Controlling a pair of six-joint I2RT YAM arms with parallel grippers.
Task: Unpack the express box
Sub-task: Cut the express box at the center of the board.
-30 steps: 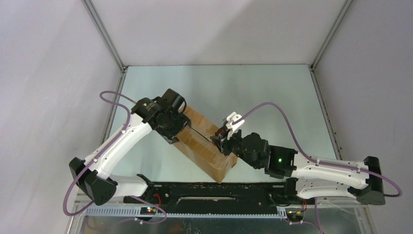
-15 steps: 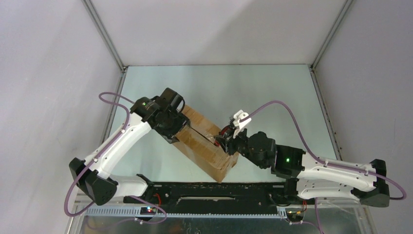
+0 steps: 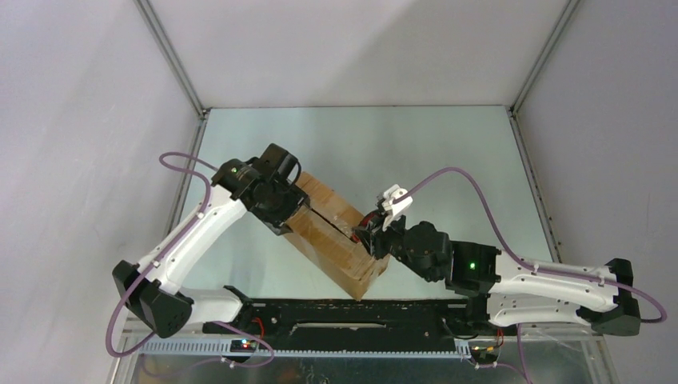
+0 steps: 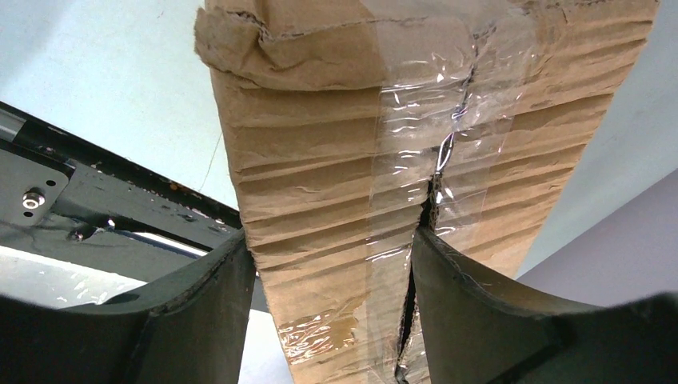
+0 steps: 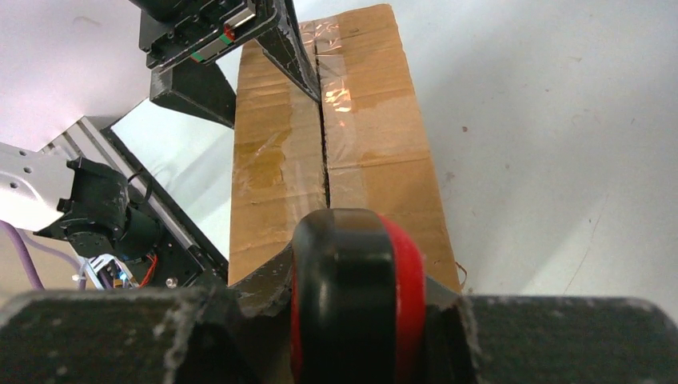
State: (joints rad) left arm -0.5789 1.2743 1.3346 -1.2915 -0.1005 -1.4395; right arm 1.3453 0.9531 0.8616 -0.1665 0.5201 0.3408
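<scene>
A pale, glossy surface (image 3: 360, 136) lies inside a booth of plain white walls: a back wall (image 3: 352, 48), a left wall (image 3: 80, 160) and a right wall (image 3: 608, 144). Metal posts (image 3: 170, 56) line the two back corners. A black rail (image 3: 352, 326) and a grey slotted strip (image 3: 352, 349) run along the near edge, and the light is soft and even.

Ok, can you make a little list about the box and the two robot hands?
Box: express box, lying slantwise on the table.
Tape: clear tape over the top seam, split along the seam.
Left gripper: clamps the box's far end, one finger at the seam.
Right gripper: holds a red-and-black utility knife over the seam, blade hidden.
Flaps: still down.
</scene>
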